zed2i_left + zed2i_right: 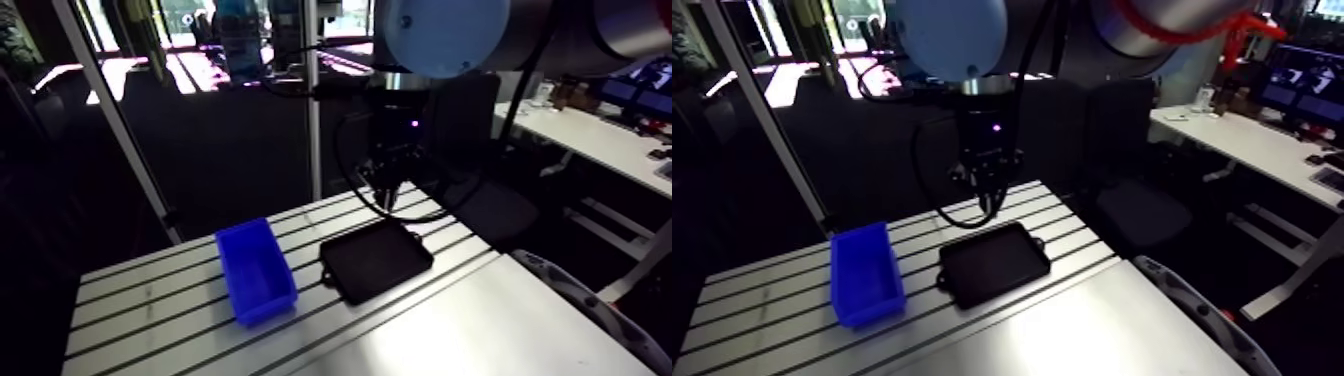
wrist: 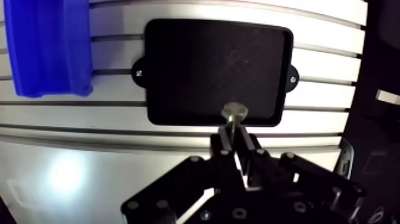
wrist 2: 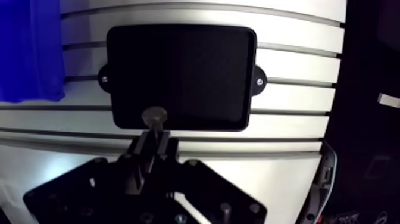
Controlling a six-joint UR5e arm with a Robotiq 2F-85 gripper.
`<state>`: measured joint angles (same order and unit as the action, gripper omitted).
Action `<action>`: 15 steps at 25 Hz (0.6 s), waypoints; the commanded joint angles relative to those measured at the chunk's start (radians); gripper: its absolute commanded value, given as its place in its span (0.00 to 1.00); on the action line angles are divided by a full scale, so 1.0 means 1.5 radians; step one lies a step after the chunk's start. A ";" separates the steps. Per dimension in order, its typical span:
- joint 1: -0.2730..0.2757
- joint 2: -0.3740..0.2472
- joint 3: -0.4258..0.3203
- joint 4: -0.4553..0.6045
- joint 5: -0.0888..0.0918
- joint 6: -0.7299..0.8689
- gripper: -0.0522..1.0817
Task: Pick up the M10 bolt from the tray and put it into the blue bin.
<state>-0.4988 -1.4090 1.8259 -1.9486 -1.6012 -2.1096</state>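
Overhead light whitens my table (image 2: 321, 122), leaving a soft glare patch beside my claw (image 2: 234, 132). The M10 bolt (image 2: 234, 111) I pinch glints grey; the black tray (image 2: 214, 65) swallows detail. Table slots bow in the wrist view.

We see the head of the M10 bolt (image 2: 234, 111) and part of its shank; the fingers (image 2: 222, 146) hide the rest. The blue bin (image 2: 50, 47) runs off the wrist view's edge.
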 commanded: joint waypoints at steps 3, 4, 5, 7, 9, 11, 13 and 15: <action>0.040 -0.026 -0.031 0.048 0.002 -0.114 0.98; 0.051 -0.028 -0.038 0.055 0.004 -0.136 0.98; 0.054 -0.028 -0.042 0.061 0.006 -0.168 0.98; 0.057 -0.029 -0.048 0.065 0.010 -0.238 0.97; 0.058 -0.028 -0.055 0.065 0.016 -0.306 0.97; 0.060 -0.028 -0.064 0.066 0.033 -0.388 0.98; 0.065 -0.026 -0.075 0.067 0.048 -0.460 0.97; 0.077 -0.025 -0.079 0.068 0.057 -0.508 0.97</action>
<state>-0.4083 -1.4497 1.7315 -1.8510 -1.5540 -2.6594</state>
